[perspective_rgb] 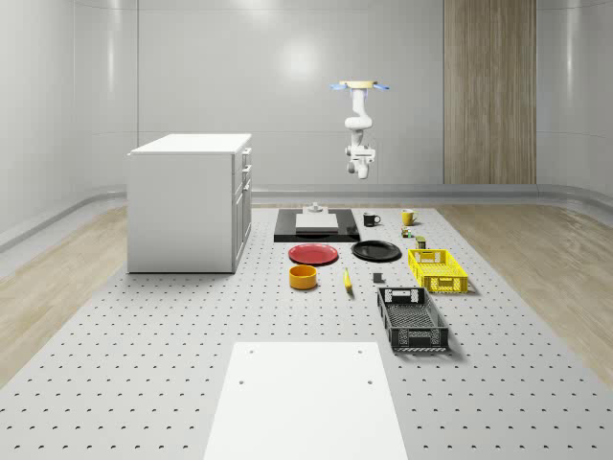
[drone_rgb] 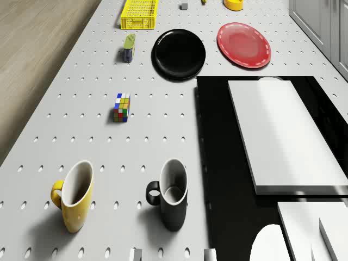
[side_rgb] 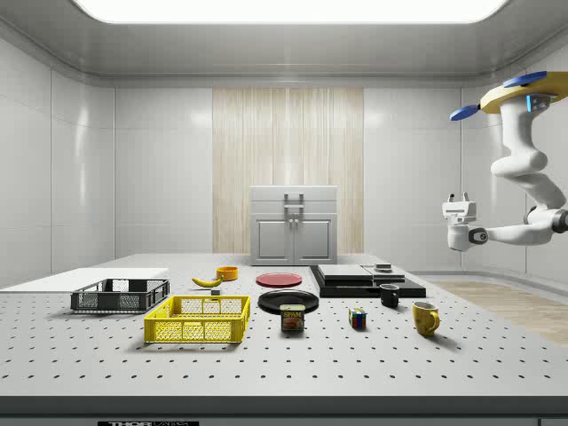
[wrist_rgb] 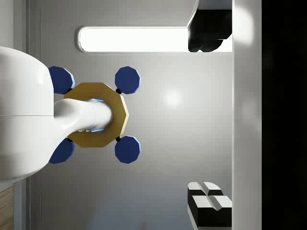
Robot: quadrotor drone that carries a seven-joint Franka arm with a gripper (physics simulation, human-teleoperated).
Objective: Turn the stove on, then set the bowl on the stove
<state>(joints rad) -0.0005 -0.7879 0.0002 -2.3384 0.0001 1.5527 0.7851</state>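
Gripper (perspective_rgb: 361, 172) hangs high in the whole-scene view under the drone (perspective_rgb: 360, 87), which hovers beyond the table's (perspective_rgb: 144, 383) far end, past the stove (perspective_rgb: 287, 235). The orange bowl (perspective_rgb: 304, 277) sits on the table nearer the camera, just in front of the red plate (perspective_rgb: 314, 254), apart from the stove. On that view's right, a yellow crate (perspective_rgb: 439, 270) and a black crate (perspective_rgb: 412, 319) stand one behind the other, and the table shows through their mesh.

Over to the side view: the arm curls down from the drone on the side view's right, the gripper tipped upward, its 2 fingers (side_rgb: 453, 197) spread. A black mug (side_rgb: 390, 295) and a yellow mug (side_rgb: 426, 318) stand upright near the stove. The bowl rests far back, just beside a banana (side_rgb: 208, 281).

Drone view now: 2 mugs right below, mouths open, bare inner walls showing. A Rubik's cube (drone_rgb: 122, 107) and a can (drone_rgb: 129, 47) lie beyond them.

Wrist view: both fingers stand well apart, nothing between them, with the drone's gold body and 4 blue rotors against the ceiling.
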